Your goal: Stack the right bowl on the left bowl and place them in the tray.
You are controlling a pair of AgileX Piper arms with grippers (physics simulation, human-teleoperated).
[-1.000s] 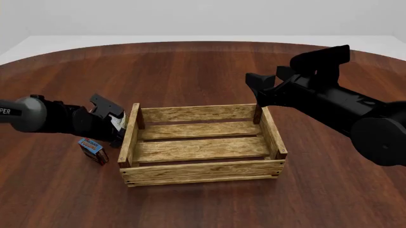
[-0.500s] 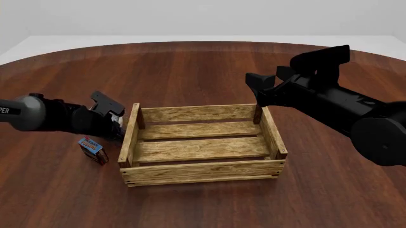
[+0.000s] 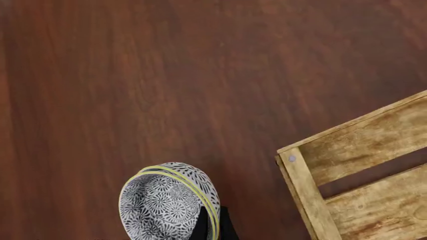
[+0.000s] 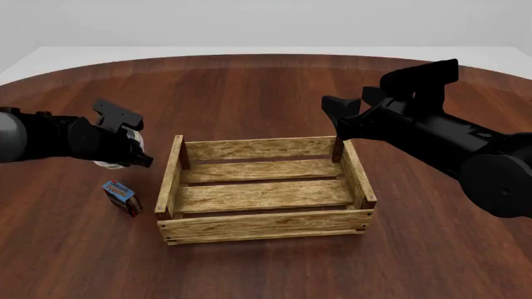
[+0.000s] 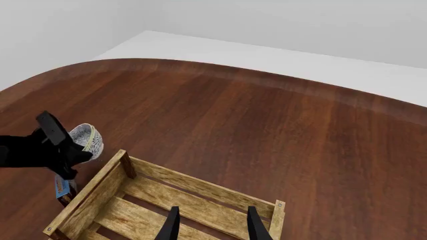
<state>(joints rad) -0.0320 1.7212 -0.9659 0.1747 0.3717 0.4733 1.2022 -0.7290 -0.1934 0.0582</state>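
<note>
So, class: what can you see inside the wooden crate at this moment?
The tray holds nothing visible: only its own bare slats show, with gaps between them. Its near wall hides a thin strip of floor in the front view. The stacked bowls are outside it, gripped by the left gripper.

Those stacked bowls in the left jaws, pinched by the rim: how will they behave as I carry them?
The stacked bowls look rigid, likely ceramic, so fragile. Held by one rim edge and tilted, they may pivot or slip. The nested pair could separate if jolted.

Stacked bowls [image 4: 112,163] mostly behind the left arm; small box's [image 4: 122,197] label print illegible.
</note>
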